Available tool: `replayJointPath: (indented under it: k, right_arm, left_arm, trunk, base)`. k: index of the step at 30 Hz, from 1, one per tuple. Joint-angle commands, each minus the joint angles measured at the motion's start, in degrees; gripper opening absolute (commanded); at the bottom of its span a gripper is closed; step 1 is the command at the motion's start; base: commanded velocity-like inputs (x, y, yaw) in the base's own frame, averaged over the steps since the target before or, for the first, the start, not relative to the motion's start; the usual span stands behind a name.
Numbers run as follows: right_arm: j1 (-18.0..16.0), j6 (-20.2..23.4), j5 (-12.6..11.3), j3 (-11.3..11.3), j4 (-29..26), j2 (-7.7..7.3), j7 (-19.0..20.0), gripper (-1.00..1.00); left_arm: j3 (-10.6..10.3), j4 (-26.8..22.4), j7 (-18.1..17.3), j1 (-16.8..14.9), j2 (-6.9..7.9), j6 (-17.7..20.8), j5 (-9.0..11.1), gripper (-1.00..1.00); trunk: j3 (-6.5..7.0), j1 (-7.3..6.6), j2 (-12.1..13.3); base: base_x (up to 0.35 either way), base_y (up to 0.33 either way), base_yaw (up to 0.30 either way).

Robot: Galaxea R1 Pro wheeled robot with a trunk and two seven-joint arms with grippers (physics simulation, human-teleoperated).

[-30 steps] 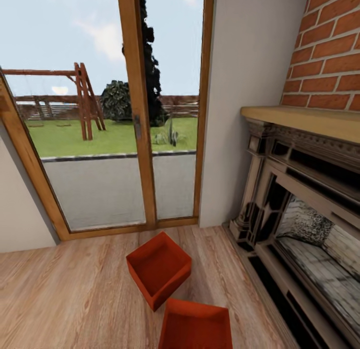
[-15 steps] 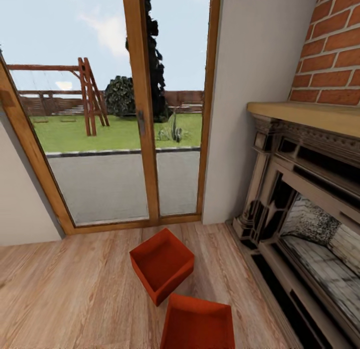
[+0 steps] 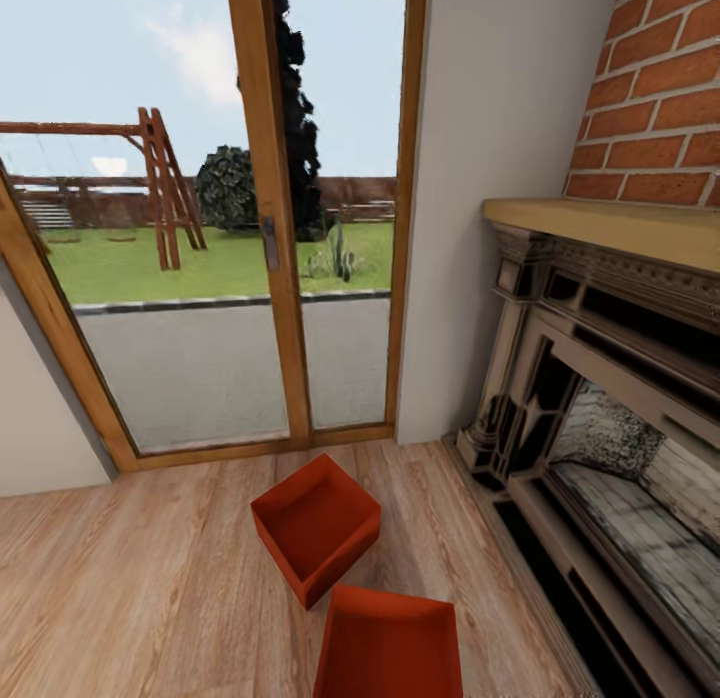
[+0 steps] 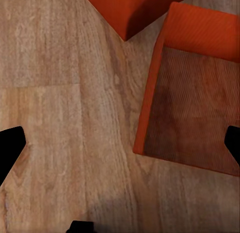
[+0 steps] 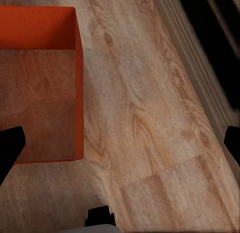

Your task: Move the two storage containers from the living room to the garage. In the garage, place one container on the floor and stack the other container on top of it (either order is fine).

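Note:
Two rust-red open-top storage containers sit on the living room's light wood-plank floor (image 3: 130,578). The farther container (image 3: 316,523) stands cornerwise before the glass doors. The nearer container (image 3: 388,643) lies at the bottom edge of the head view, close beside it. In the left wrist view my left gripper (image 4: 120,145) hangs open above the floor, with the nearer container (image 4: 195,108) under one finger and a corner of the farther container (image 4: 130,10) beyond. My right gripper (image 5: 120,143) is open over the planks, beside the nearer container (image 5: 37,88). Both bins are empty.
Wood-framed glass doors (image 3: 265,238) stand straight ahead, with a lawn and a swing frame outside. An ornate dark fireplace (image 3: 600,408) with a wooden mantel (image 3: 620,228) under red brick runs along the right. Open plank floor stretches to the left of the bins.
The head view has swayed slightly sideways and back, so the camera moved. The two containers rest in the same spots on the floor.

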Motion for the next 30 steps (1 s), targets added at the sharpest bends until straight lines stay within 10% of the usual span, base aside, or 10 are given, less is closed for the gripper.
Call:
replayJointPath:
  k: [1,30]
  right_arm:
    - [0.0,-0.1,-0.6,0.1,-0.1,-0.02,0.0,1.00]
    - [0.0,-0.1,-0.2,0.2,-0.1,-0.02,-0.1,1.00]
  left_arm:
    - [-0.5,0.1,0.2,0.0,-0.01,-0.2,0.6,1.00]
    - [-0.5,0.1,0.2,0.0,-0.01,-0.2,0.6,1.00]
  trunk:
    - [-0.13,0.00,0.0]
    - [-2.25,0.00,0.0]
  base:
    - [0.000,0.000,-0.162]
    - [0.000,0.000,-0.134]
